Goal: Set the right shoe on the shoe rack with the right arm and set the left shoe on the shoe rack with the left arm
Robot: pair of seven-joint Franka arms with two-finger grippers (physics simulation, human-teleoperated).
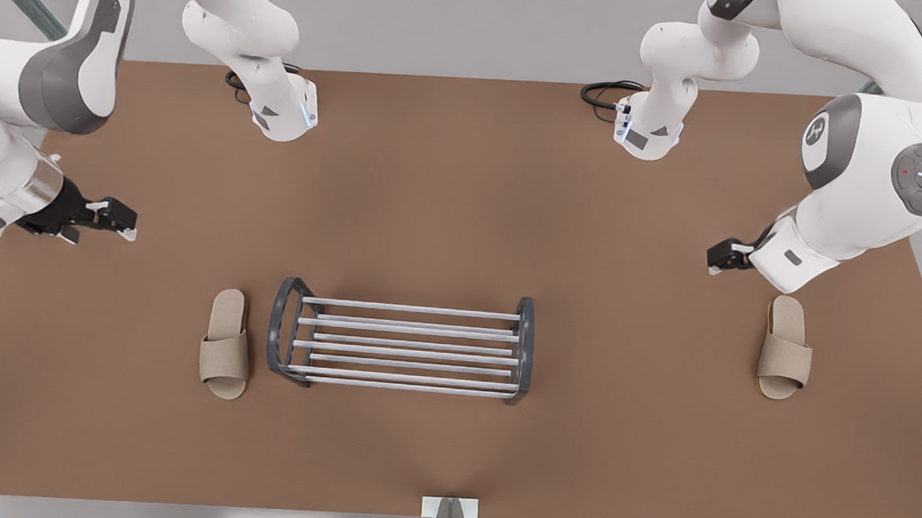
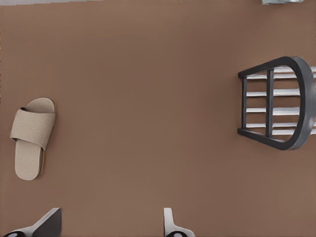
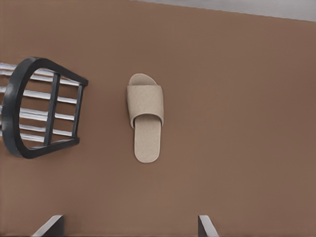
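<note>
Tabletop with 2 Franka arms, 1 shoe rack and 2 beige slippers.

(a) The shoe rack [image 1: 402, 349] stands near the middle of the brown table [image 1: 450, 464], its silver-grey bars running between 2 dark grey arched end frames. Nothing lies on the bars.

(b) The right shoe [image 1: 225, 344] lies flat on the table just beside the rack's end frame on the front view's left, not touching it, its length across the line of the bars.

(c) The left shoe [image 1: 785, 347] lies flat on the table on the front view's right, well apart from the rack.

(d) The right gripper [image 1: 120, 221] hangs above the table on the front view's left, behind the right shoe. Its fingers [image 3: 49, 227] are spread wide and hold nothing.

(e) The left gripper [image 1: 717, 261] hangs on the front view's right, near the heel end of the left shoe. Its fingers [image 2: 173, 228] are likewise spread and empty.
</note>
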